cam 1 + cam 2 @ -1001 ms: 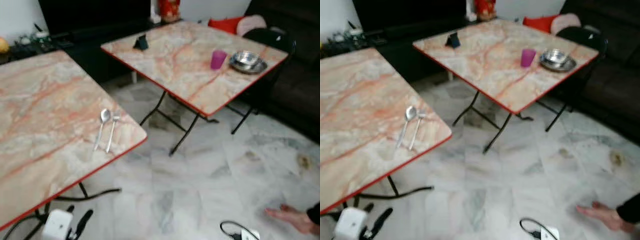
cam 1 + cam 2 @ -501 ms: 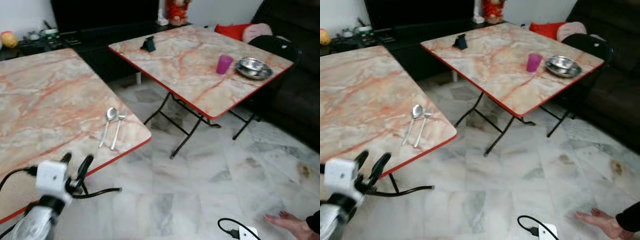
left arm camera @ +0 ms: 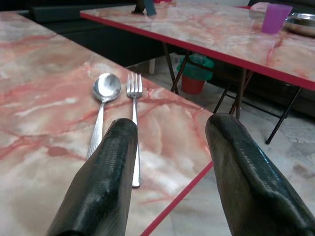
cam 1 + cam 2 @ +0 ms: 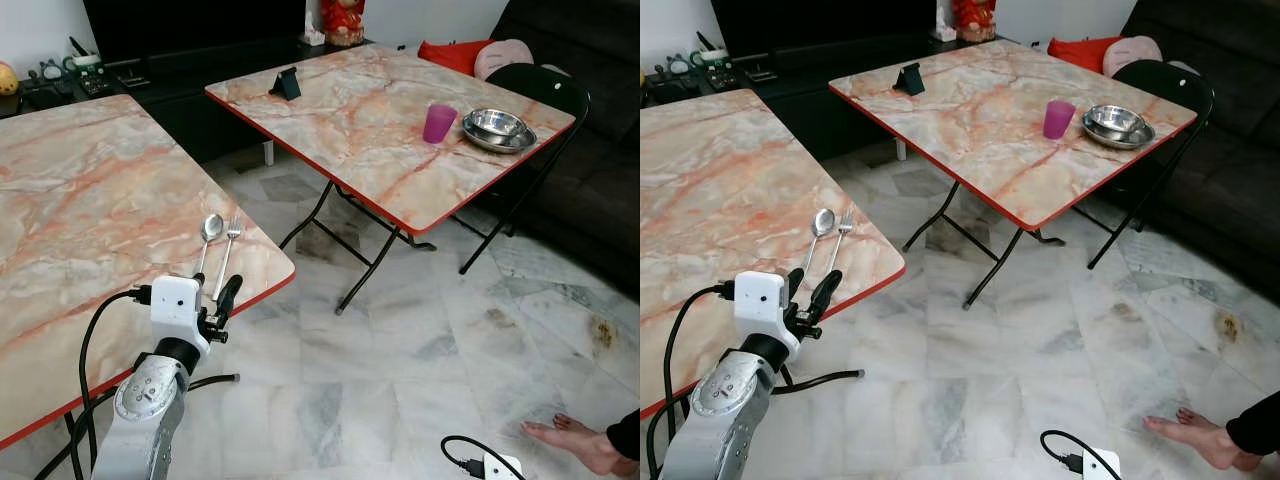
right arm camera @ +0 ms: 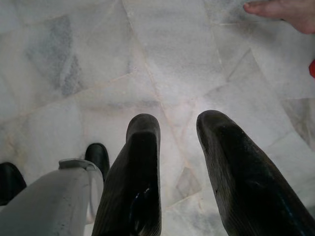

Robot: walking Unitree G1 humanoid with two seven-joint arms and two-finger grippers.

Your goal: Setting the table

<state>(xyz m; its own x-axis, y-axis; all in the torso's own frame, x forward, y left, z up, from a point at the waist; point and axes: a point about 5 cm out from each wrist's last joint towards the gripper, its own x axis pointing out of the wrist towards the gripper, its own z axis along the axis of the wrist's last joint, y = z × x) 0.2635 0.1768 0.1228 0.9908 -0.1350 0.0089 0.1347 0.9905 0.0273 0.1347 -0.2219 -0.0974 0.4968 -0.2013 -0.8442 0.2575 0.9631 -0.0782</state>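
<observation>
1. Where the near tabletop [image 4: 80,220] runs out to its red-edged corner, a spoon [image 4: 209,232] and a fork [image 4: 229,250] lying side by side, close and almost parallel, spoon on the robot's left, bowl and tines pointing away from the robot.
2. Just short of the two handles, held above the tabletop's edge: the left jaws, spread wide and empty, aimed along the cutlery.
3. Seen from the left wrist, one black finger [image 3: 108,182] in front of the lower end of the spoon's handle, the other out past the tabletop's corner; contact with the cutlery not visible.
4. Beyond a gap of marble floor [image 4: 400,350], a second tabletop [image 4: 350,110] on black folding legs, well apart from the first.
5. On that far tabletop, a purple cup [image 4: 438,123] upright just beside a steel bowl [image 4: 497,128], both near the right-hand edge; a small dark stand [image 4: 288,84] at the opposite corner.
6. Behind the bowl, a black chair [image 4: 545,85]; further back, a red cushion [image 4: 450,52].
7. Down by the floor, the right jaws, parted with nothing between them, black fingers [image 5: 142,172] pointing at pale marble tiles.
8. At the lower right of the head views, a person's bare foot [image 4: 575,443] on the floor, near the right wrist's white camera [image 4: 497,468] with a black cable.
</observation>
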